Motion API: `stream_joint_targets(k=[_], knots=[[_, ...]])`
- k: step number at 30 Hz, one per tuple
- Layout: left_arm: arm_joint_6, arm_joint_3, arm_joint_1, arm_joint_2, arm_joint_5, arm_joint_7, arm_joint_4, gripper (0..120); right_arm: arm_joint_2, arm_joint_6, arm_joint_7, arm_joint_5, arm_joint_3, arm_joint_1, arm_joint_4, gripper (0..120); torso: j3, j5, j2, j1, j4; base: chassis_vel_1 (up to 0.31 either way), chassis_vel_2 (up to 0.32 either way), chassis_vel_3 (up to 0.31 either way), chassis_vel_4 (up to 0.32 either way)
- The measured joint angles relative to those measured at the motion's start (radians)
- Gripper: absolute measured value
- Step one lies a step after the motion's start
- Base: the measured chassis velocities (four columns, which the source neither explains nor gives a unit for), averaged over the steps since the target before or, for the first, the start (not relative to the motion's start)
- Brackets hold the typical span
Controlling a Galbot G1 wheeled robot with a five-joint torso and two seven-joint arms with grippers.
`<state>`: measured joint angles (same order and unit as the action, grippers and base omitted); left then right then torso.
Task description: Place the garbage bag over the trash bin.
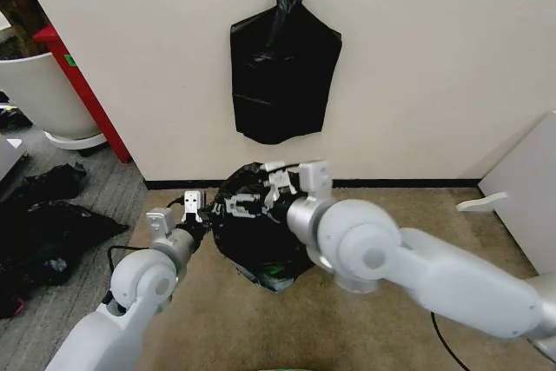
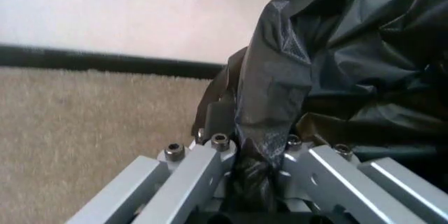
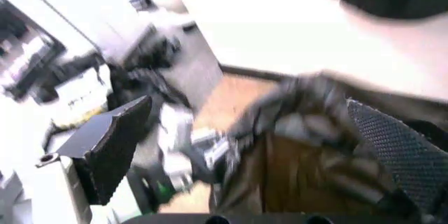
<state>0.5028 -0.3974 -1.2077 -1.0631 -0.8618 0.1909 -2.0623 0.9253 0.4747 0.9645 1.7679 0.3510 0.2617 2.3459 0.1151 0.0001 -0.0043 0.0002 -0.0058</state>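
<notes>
The glossy black garbage bag (image 1: 256, 236) is draped in a wrinkled heap on the floor by the wall. The trash bin is hidden under it. My left gripper (image 1: 188, 208) sits at the bag's left edge, and in the left wrist view it (image 2: 255, 153) is shut on a bunched fold of the bag (image 2: 336, 51). My right gripper (image 1: 276, 185) hovers over the top of the bag. In the right wrist view it (image 3: 259, 150) is open, its black pads (image 3: 112, 145) spread wide on either side of the crumpled film (image 3: 308, 108).
A flat black bag bundle (image 1: 282, 76) hangs from a wall hook above the bag. A large white tub (image 1: 39, 93) and a red stand (image 1: 82, 84) are at far left, with loose black bags (image 1: 52, 223) on the grey floor. A white panel (image 1: 530, 188) stands at right.
</notes>
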Motion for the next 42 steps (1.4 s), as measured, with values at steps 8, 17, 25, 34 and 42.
stream_joint_targets(k=[8,17,25,34,42], knots=[[-0.015,-0.015,-0.029,0.007,-0.069,-0.060,0.002,3,-0.159,0.029,-0.145,0.035,-0.210,0.147,0.015,100,0.000,0.0001,0.000,0.000,-0.0004,0.000,0.000,0.000,0.000],[-0.077,-0.027,-0.054,0.038,-0.123,-0.185,0.016,3,-0.283,0.020,-0.466,-0.048,-0.498,0.481,-0.041,100,0.000,0.0000,0.000,0.000,-0.0004,0.000,0.000,0.000,0.000],[-0.162,-0.031,-0.088,0.081,-0.121,-0.290,0.025,3,-0.259,0.082,-0.505,0.459,-0.848,0.719,-0.218,100,0.000,0.0002,0.000,0.000,0.0000,0.000,0.000,0.000,0.000],[-0.151,-0.034,-0.070,0.097,-0.162,-0.289,0.013,3,-0.292,0.175,-0.804,0.356,-0.857,0.838,-0.324,100,0.000,0.0002,0.000,0.000,-0.0001,0.000,0.000,0.000,0.000],[-0.139,-0.033,-0.065,0.105,-0.179,-0.291,0.003,3,-0.276,0.142,-0.879,0.299,-0.783,0.806,-0.342,100,0.000,-0.0002,0.000,0.000,0.0000,0.000,0.000,0.000,0.000]])
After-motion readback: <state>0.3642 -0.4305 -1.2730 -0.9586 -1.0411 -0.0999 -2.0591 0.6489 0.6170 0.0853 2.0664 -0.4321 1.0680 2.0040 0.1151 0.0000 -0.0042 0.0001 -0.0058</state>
